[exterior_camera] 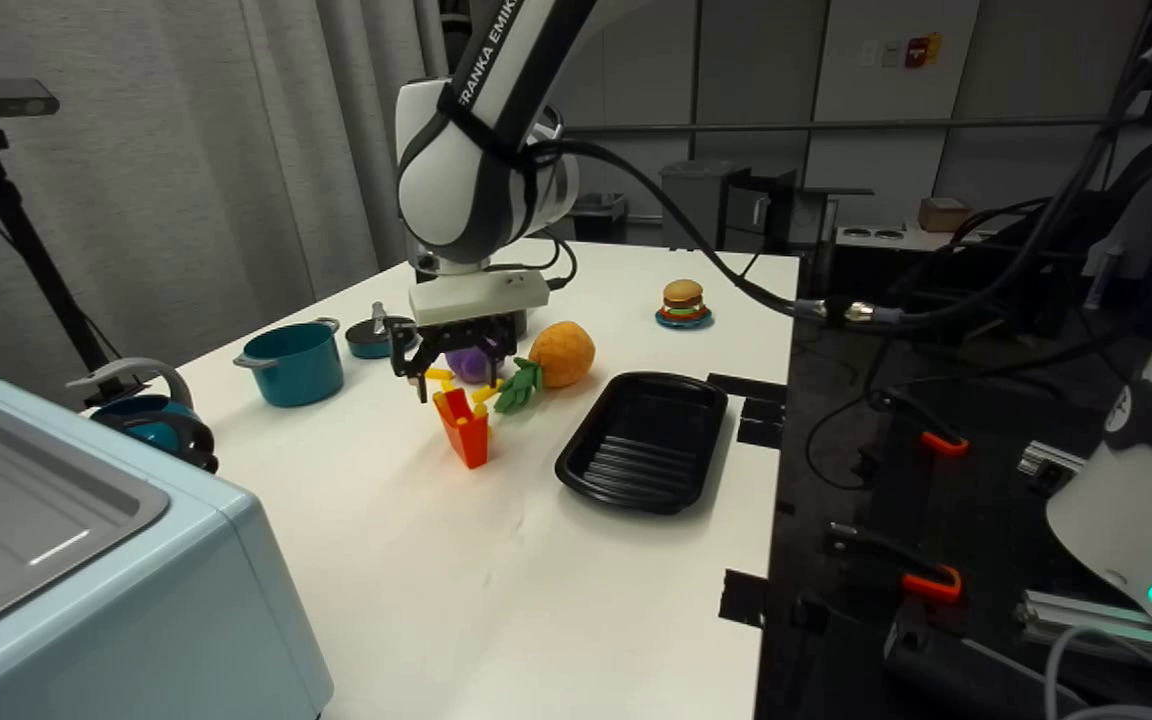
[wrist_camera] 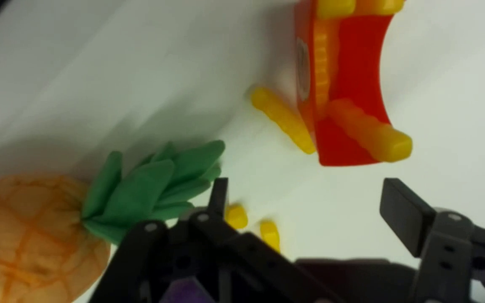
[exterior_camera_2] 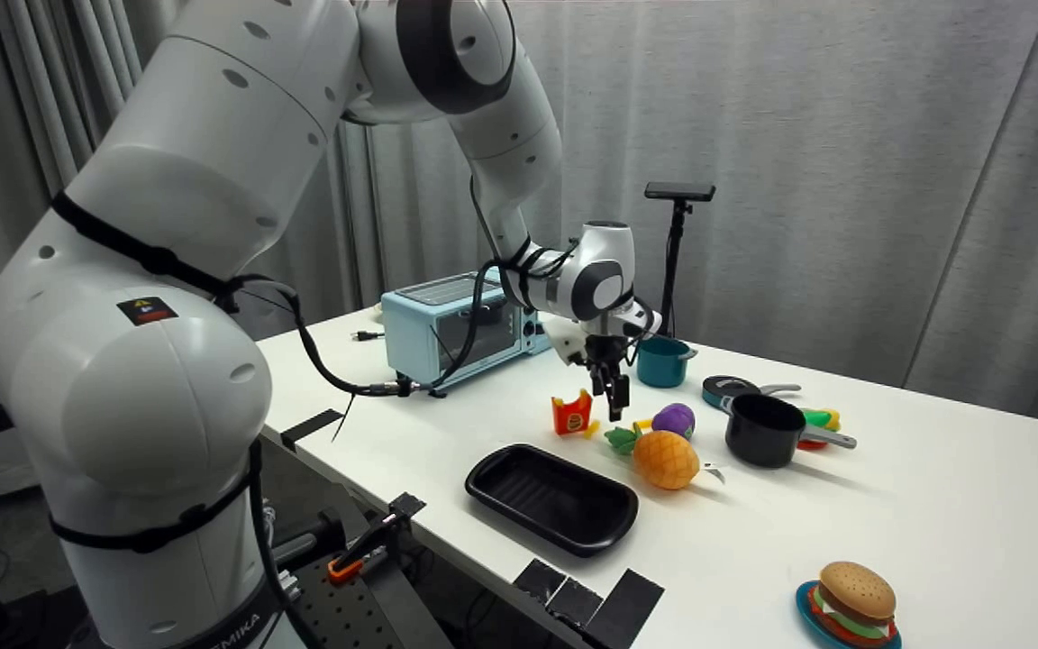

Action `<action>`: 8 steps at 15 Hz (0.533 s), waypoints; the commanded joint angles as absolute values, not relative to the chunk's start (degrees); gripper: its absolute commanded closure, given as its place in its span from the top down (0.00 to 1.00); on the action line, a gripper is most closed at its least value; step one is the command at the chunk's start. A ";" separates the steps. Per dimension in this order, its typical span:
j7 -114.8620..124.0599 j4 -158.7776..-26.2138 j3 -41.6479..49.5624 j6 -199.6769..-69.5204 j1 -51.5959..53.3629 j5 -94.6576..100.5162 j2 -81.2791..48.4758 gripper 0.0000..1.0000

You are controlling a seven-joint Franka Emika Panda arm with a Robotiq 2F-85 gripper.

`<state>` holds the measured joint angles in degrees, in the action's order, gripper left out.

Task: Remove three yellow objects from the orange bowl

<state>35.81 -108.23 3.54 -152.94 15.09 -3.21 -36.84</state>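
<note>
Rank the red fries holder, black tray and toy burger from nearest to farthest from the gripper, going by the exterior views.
Both exterior views give the same order.
1. Red fries holder: close beside the gripper, on its picture-left side in an exterior view.
2. Black tray: farther off, lower in that picture.
3. Toy burger: farthest, at lower right there.

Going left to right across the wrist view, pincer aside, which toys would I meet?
Pineapple's orange body → its green leaves → small yellow piece → loose yellow stick → red-orange holder. Things whose place in the order is unclear are left out.
</note>
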 commanded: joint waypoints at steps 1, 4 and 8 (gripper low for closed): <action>36.93 -108.22 4.01 -153.06 16.48 -3.35 -35.76 1.00; 36.14 -108.01 3.81 -152.61 16.07 -3.58 -34.86 1.00; 36.42 -107.98 4.06 -152.00 15.95 -3.48 -33.48 1.00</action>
<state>35.89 -107.91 3.68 -153.00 15.94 -3.21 -35.13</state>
